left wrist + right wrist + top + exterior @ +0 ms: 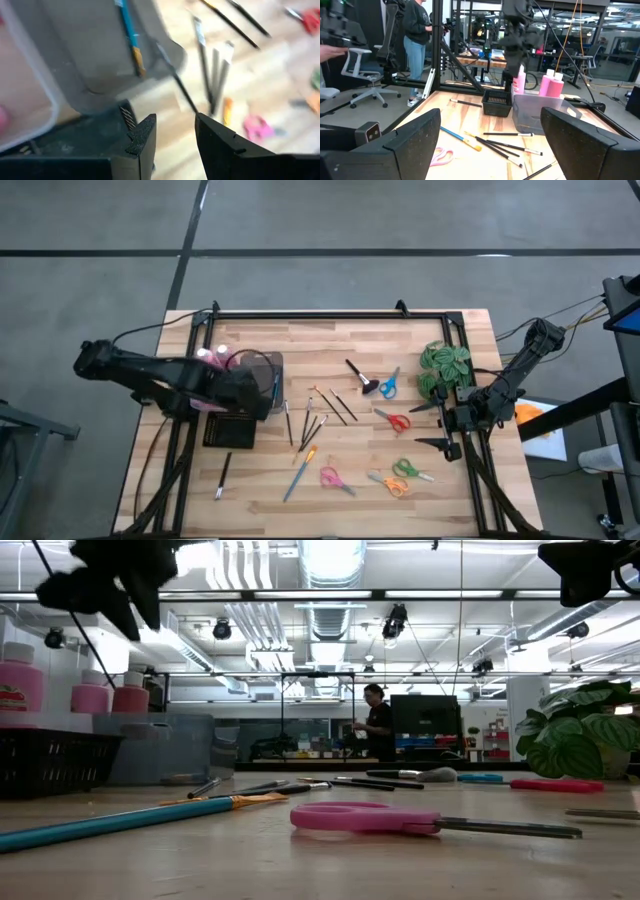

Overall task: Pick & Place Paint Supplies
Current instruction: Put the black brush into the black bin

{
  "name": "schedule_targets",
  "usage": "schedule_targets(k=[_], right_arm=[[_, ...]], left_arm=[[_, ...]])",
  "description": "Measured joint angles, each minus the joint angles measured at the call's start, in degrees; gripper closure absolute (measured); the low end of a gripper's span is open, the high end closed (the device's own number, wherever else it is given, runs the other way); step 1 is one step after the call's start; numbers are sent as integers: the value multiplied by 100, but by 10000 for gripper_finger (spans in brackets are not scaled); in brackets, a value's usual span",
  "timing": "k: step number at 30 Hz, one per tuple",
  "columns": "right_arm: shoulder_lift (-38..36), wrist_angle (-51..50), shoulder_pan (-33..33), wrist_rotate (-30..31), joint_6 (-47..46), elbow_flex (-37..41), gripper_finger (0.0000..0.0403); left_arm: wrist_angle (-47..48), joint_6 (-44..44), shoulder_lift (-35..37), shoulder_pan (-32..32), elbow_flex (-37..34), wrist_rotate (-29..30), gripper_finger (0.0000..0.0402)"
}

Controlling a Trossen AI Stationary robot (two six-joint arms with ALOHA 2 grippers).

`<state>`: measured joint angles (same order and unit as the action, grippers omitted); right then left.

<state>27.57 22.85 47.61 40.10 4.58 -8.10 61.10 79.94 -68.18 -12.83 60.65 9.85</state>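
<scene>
You have a wooden table [340,490] with a black frame [330,313] along its far edge. A green plant [444,367] sits at the far right. Blue scissors [389,384] lie just left of the plant, and red scissors [394,420] lie nearer to you. Pink scissors [334,478], orange scissors [392,484] and green scissors [408,470] lie along the near side. On the left you can see a clear bin [262,376] and a black basket [229,429] nearer than it. Far behind the table, a person [377,728] stands in the room.
</scene>
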Motion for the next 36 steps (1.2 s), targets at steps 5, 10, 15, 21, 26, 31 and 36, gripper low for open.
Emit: schedule_targets(k=[5, 10, 15, 21, 26, 31, 36], right_arm=[[-1, 0, -1, 0, -2, 0, 62], [-2, 0, 0, 0, 7, 0, 62], [-1, 0, -1, 0, 8, 0, 62], [0, 0, 0, 0, 2, 0, 62], [0, 0, -1, 0, -2, 0, 62], [-2, 0, -2, 0, 0, 0, 62], [-2, 1, -1, 0, 6, 0, 62]], left_arm=[[-20, 226, 0, -1071, 176, 297, 265], [-35, 835, -2, -2095, 122, 388, 265], [-152, 1521, -2, -2970, -78, 406, 265], [-566, 2654, -176, -3707, -555, 382, 265], [-810, 3164, -600, -3963, -669, 187, 265], [-1052, 3625, -1078, -3979, -665, -233, 265], [-1119, 3916, -1529, -3981, -661, -575, 265]])
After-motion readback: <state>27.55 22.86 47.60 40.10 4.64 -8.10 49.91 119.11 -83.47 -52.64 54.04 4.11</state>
